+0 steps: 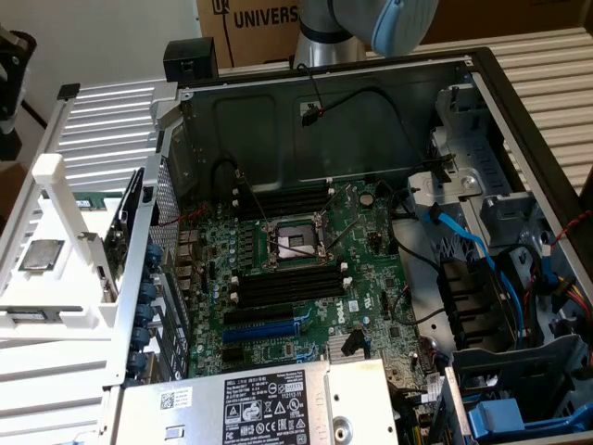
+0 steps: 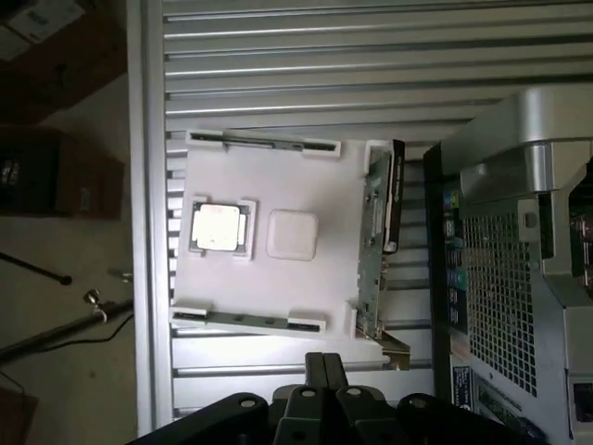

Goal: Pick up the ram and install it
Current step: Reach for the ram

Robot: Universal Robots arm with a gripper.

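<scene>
Starting at the gripper (image 2: pixel 321 360), you have its jaws pressed together with nothing between them, hanging above the near edge of a white tray (image 2: pixel 278 171). The ram (image 2: pixel 374 236) sticks stand on their long edges in holders along the tray's near and far edges, ahead of the gripper, apart from the fingertips. A dark part (image 2: pixel 395 195) sits just beside the expansion card on the case side. To do the pick well, I judge you will want the jaws parted before they come level with a stick, lined up across its thin faces near the middle of its length, and clear of the holder's walls. A square processor (image 2: pixel 220 228) and a pale pad (image 2: pixel 292 234) lie flat on the tray, between the ram sticks, and are best left alone. Inside the case, the black memory slots (image 1: pixel 287 283) flank the bare socket on the motherboard (image 1: pixel 361 250). Everything rests on a ribbed metal counter (image 2: pixel 371 56), with cardboard boxes (image 2: pixel 56 176) on the floor beyond it.
</scene>
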